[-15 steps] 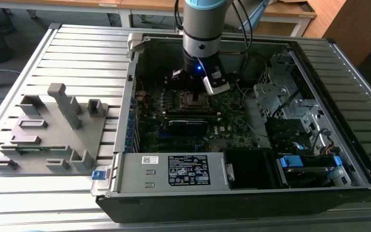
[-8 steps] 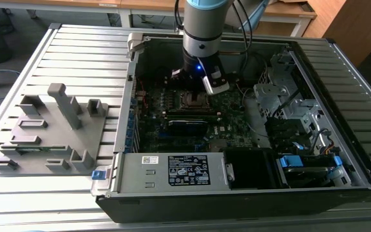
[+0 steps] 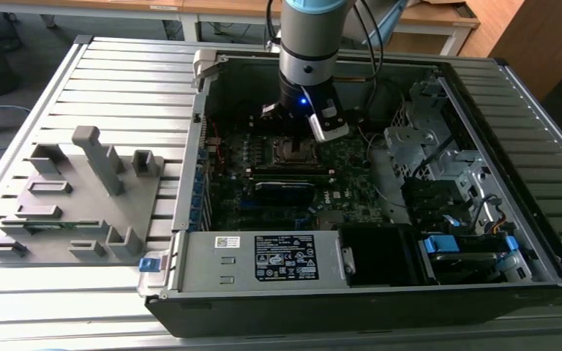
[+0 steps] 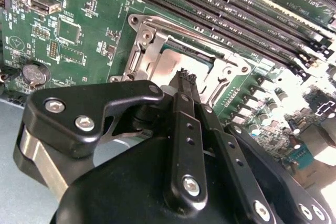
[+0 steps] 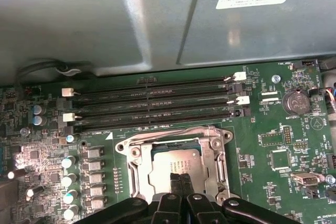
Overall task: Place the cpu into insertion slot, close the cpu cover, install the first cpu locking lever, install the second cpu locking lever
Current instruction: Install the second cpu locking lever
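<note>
1. Ribbed grey metal table carries an open black computer case, with free tabletop left of it in the exterior view.
2. Black two-finger gripper, pressed narrow and holding nothing, hovers over the flat silver-grey cpu.
3. That chip sits in the silver-rimmed square insertion slot, under the thin silvery cpu cover frame.

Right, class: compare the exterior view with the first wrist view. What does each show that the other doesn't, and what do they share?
Exterior view: the whole open dark computer case, the grey plastic fixture tray at that view's left, and the arm's pincer from above.

First wrist view: the white-clipped black memory slots and the round silver coin battery up close.

Both: the green motherboard, the small square silver-rimmed insertion slot with the silvery square cpu cover down, the pincer fingertips together over it.
</note>
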You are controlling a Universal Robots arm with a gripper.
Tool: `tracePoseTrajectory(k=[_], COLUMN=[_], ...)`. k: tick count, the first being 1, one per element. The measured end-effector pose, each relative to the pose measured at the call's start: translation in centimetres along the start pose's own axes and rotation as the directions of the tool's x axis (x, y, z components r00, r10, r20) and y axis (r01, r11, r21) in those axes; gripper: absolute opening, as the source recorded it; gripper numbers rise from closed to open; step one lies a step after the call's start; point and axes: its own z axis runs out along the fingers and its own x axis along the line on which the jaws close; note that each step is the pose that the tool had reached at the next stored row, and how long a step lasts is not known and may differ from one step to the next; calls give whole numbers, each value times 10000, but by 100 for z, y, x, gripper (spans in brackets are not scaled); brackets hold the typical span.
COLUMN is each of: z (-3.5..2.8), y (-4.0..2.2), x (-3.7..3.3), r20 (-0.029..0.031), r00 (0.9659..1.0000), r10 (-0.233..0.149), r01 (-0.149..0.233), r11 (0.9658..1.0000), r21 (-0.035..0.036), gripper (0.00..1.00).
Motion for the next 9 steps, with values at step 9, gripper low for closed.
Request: tracePoseTrajectory(k=[9], z=[0], y=[1], x=[-1], r20=[-6], r00=[10000], r10=[-55], r01=[55], r11=[10000], r21=[-1], gripper=[11])
